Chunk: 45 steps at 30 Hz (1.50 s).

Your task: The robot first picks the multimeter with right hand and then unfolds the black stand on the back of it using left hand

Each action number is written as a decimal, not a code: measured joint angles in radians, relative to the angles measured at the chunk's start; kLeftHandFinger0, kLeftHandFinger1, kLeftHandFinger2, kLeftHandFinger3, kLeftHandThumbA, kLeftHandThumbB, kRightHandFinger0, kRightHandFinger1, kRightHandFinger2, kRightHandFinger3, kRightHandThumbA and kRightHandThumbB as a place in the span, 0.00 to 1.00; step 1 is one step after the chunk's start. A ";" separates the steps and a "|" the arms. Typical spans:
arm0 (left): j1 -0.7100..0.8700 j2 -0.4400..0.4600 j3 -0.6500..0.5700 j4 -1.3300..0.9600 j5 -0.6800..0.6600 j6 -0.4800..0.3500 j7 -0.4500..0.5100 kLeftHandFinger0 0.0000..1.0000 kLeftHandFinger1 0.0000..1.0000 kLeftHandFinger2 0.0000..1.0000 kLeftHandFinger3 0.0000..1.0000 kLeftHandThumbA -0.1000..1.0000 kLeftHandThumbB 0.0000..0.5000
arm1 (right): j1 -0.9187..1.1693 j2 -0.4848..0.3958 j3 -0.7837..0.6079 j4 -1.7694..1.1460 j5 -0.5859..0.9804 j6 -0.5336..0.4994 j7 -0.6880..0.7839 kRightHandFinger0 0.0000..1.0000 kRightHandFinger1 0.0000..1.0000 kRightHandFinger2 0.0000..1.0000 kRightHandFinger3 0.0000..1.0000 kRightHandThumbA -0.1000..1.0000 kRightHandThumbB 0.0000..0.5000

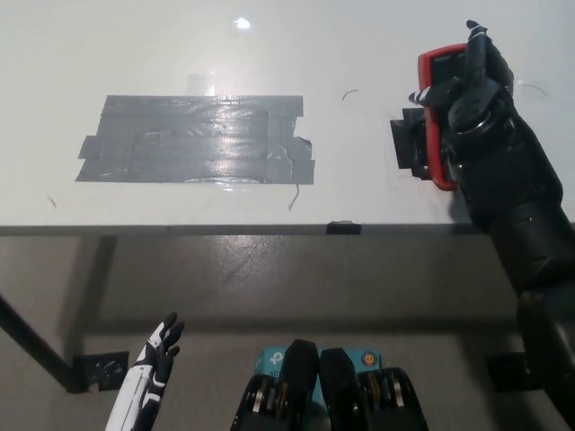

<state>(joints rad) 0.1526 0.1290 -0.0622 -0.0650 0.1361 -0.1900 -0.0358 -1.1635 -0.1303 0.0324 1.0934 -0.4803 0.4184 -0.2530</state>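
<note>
**Red multimeter under my right hand**

Red-cased and rigid, the multimeter [435, 112] lies near the table's [359, 54] right front edge, well right of the grey tape patch [198, 139]. It looks blocky, fairly light, its rubbery shell grippy; the long sides seem best to clasp. My right hand [474, 90] drapes over its right side, fingers curled on it. My left hand [160, 346] hangs open, below the table.

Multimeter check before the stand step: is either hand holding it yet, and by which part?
The right hand lies over the multimeter, covering its right side; a closed hold cannot be told. The left hand holds nothing.
</note>
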 measured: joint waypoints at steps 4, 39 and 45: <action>0.000 0.000 0.000 -0.001 0.000 0.000 0.000 1.00 1.00 1.00 1.00 1.00 0.35 | -0.009 -0.007 0.015 0.071 0.000 -0.058 -0.079 0.25 0.36 0.44 0.43 0.00 0.59; -0.025 -0.008 0.006 -0.084 -0.011 0.016 -0.016 1.00 1.00 1.00 1.00 1.00 0.42 | 0.170 0.144 -0.507 -0.359 0.524 -0.231 -0.146 0.00 0.25 0.90 1.00 0.00 0.14; -0.082 -0.014 0.008 -0.208 -0.020 0.037 -0.017 1.00 1.00 1.00 1.00 1.00 0.48 | 0.215 0.185 -0.568 -0.450 0.635 -0.162 -0.126 0.00 0.19 0.80 0.88 0.00 0.20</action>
<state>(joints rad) 0.0701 0.1154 -0.0543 -0.2733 0.1159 -0.1531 -0.0530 -0.9489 0.0547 -0.5353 0.6435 0.1549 0.2564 -0.3790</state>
